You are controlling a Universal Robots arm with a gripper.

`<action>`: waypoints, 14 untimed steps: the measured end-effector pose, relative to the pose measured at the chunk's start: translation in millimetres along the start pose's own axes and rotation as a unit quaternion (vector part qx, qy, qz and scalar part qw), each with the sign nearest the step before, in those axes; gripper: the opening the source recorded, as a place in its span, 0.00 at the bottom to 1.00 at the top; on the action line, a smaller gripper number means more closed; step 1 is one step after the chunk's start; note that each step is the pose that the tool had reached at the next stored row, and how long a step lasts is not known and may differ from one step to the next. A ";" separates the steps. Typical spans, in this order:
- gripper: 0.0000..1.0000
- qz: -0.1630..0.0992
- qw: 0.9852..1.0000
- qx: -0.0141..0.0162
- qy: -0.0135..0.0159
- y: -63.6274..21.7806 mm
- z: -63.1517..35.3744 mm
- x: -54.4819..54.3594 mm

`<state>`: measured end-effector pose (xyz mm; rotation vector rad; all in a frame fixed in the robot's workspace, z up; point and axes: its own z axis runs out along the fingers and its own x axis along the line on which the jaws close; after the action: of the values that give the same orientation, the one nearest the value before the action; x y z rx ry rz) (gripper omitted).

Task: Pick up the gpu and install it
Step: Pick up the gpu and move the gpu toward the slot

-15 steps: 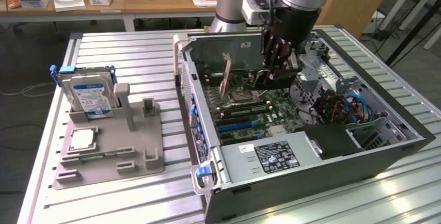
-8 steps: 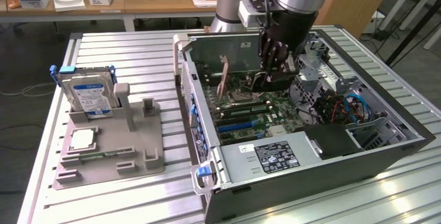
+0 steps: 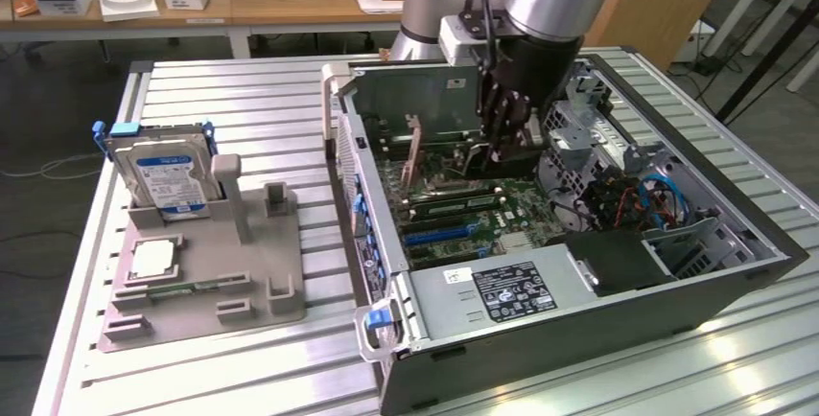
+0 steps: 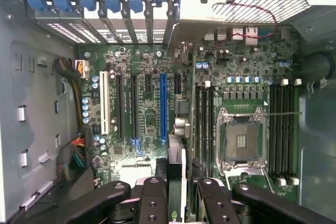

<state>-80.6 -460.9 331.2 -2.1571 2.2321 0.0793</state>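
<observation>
At upper centre of the exterior view the gripper (image 3: pixel 509 152) hangs inside the open computer case (image 3: pixel 576 358). Its 2 fingers (image 4: pixel 153 198) are clamped on a thin card seen edge-on, judged to be the gpu (image 4: pixel 176 156). It is held upright, likely so its lower edge can meet the motherboard's (image 4: pixel 147 72) long blue slot (image 4: pixel 164 103). Memory slots (image 4: pixel 202 124) and the CPU socket (image 4: pixel 240 140) crowd just beside that line. The hard drive (image 3: pixel 167 181) stands in its holder (image 3: pixel 256 253) at left, well apart.
</observation>
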 end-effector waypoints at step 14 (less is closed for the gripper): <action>0.27 -0.025 1.000 -0.001 0.000 2.5 23.7 3.0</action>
<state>-83.3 -462.4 307.4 -2.2131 2.1782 0.0803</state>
